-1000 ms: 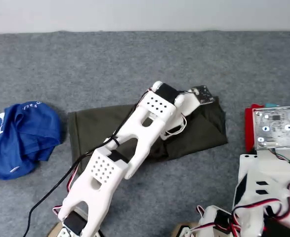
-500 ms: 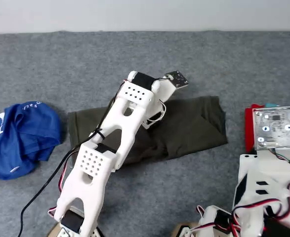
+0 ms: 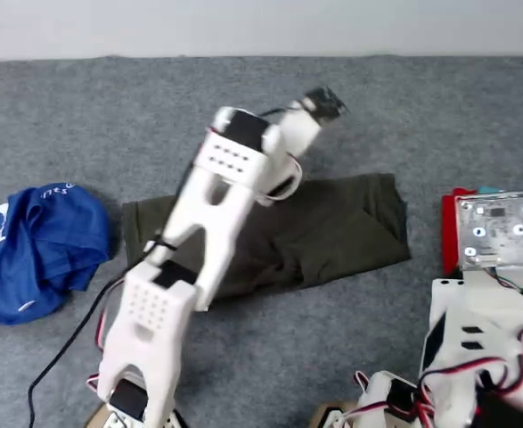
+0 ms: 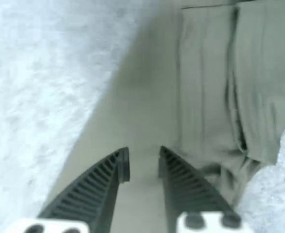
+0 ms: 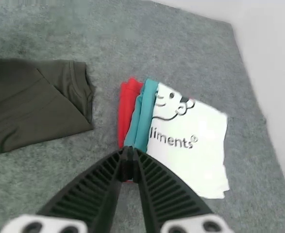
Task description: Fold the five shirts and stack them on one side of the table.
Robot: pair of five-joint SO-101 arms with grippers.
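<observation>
A dark olive shirt (image 3: 332, 232) lies folded into a wide strip at the middle of the grey table. My left arm (image 3: 225, 187) stretches over its middle. The left gripper (image 4: 143, 167) hangs above the olive cloth (image 4: 205, 97) with its fingers a little apart and nothing between them. At the table's left end sits a crumpled blue shirt (image 3: 38, 245). On the right, a stack holds a red shirt (image 5: 127, 107), a teal shirt (image 5: 143, 114) and a white printed shirt (image 5: 186, 141). My right gripper (image 5: 129, 158) is shut above that stack's near edge.
The right arm's body (image 3: 497, 267) covers most of the stack in the high view, leaving the red edge (image 3: 453, 227) visible. Bare grey table (image 3: 154, 116) runs along the far side. A black cable (image 3: 65, 366) trails near the left arm's base.
My left arm has swung left and toward the far side, rising off the olive shirt's right part, which now lies uncovered. The right arm has not moved.
</observation>
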